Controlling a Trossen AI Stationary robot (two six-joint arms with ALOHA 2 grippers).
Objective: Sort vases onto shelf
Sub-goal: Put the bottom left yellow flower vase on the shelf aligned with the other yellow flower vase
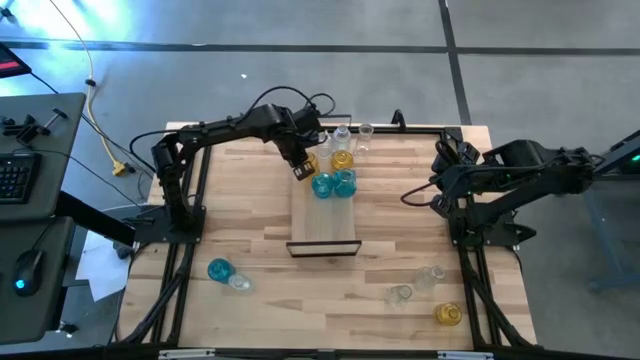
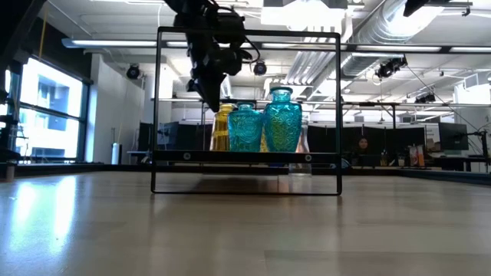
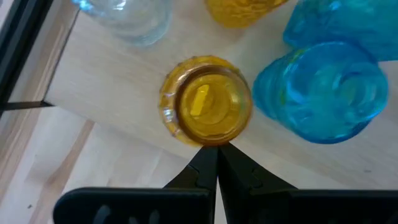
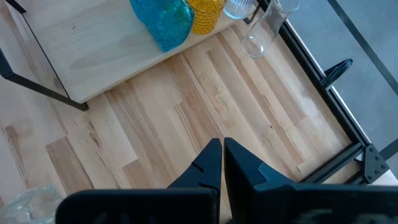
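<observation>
Closed and empty, the left gripper [image 3: 217, 163] hangs just above a yellow vase [image 3: 207, 101] on the shelf [image 1: 322, 218], beside two blue vases [image 1: 334, 184]. Over the worktop [image 1: 380, 270], the right gripper [image 4: 222, 163] waits, fingers together, holding nothing.

Glossy embossed glass vases [image 2: 265, 119] on a matt light-wood shelf [image 4: 81, 56].

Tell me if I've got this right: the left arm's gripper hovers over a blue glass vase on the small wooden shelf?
Not quite: the left gripper, fingers shut, hovers over an amber-yellow glass vase on the light-wood shelf; the teal-blue glass vases stand beside it. The left wrist view shows this.
</observation>
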